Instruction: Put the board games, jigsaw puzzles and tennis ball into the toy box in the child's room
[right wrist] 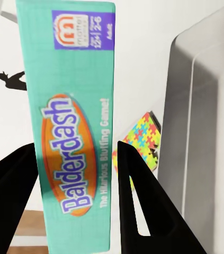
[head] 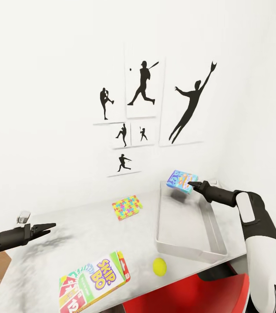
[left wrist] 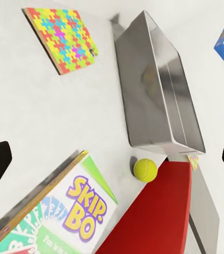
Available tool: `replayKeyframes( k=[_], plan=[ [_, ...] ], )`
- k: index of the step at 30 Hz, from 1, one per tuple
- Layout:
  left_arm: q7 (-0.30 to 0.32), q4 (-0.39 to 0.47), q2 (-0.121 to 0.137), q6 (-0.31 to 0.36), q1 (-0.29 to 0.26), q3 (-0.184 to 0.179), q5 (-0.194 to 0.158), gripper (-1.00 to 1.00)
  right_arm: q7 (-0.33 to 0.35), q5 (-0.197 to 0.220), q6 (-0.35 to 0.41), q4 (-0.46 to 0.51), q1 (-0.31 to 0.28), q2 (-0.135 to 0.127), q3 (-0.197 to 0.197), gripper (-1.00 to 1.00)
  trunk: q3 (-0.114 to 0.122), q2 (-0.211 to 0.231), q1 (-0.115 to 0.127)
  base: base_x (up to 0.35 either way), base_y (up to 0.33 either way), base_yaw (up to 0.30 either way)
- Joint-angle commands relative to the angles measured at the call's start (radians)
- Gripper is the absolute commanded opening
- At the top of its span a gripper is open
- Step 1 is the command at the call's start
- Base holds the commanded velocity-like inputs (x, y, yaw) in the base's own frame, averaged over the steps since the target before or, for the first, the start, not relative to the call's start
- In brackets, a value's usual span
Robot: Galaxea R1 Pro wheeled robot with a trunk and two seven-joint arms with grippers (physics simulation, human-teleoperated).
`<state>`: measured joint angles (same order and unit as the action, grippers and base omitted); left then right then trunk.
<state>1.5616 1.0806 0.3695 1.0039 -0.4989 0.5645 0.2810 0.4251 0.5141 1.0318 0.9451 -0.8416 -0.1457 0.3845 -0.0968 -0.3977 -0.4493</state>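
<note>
— Holding the blue board game [head: 180, 180] tight, the right gripper [head: 191, 186] hangs over the toy box [head: 189, 251], at its 12 o'clock end. Why so high?

— To clear the box's rim, I think. The box looks empty, so there's lots of room.

— And the left gripper [head: 51, 226]?

— Wide apart, holding nothing, out at 9 o'clock on the worktop [head: 90, 234].

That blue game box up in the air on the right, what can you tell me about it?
The blue game box is a flat cardboard-looking carton with colourful lettering on its blue face. Its teal edge reads "Balderdash, The Hilarious Bluffing Game!" with a purple Mattel label. The right gripper pinches it by one end between two black fingers. It hangs tilted in the air above the far end of the grey toy box, casting a shadow inside and touching nothing else.
</note>
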Motion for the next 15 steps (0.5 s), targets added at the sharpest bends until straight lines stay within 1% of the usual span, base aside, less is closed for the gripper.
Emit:
replayKeyframes(
  k=[1, 7, 10, 13, 15],
  plan=[
    [0.009, 0.001, 0.0, 0.01, -0.001, 0.002, 0.01, 1.0, 0.01, -0.01, 0.004, 0.0, -0.001, 0.001, 0.002, -1.0, -0.002, -0.002, -0.001, 0.0, 0.0, 0.0],
    [0.009, 0.001, 0.0, 0.009, -0.001, 0.003, 0.01, 1.0, 0.008, -0.015, 0.006, 0.0, -0.003, 0.001, -0.004, -1.0, -0.002, -0.002, -0.001, 0.0, 0.0, 0.0],
    [0.009, 0.001, 0.0, 0.009, -0.001, 0.002, 0.01, 1.0, -0.004, -0.014, 0.008, 0.0, -0.004, 0.0, -0.03, -1.0, -0.004, -0.002, -0.001, 0.0, 0.0, 0.0],
    [0.009, 0.001, 0.0, 0.009, -0.001, 0.002, 0.01, 1.0, -0.017, -0.014, 0.01, 0.0, -0.009, -0.001, -0.045, -1.0, -0.008, -0.002, -0.001, 0.0, 0.0, 0.0],
    [0.009, 0.001, 0.0, 0.009, -0.001, 0.002, 0.01, 1.0, -0.031, -0.015, 0.014, -0.005, -0.028, -0.003, -0.054, -1.0, -0.011, -0.002, -0.001, 0.0, 0.0, 0.0]
  ],
)
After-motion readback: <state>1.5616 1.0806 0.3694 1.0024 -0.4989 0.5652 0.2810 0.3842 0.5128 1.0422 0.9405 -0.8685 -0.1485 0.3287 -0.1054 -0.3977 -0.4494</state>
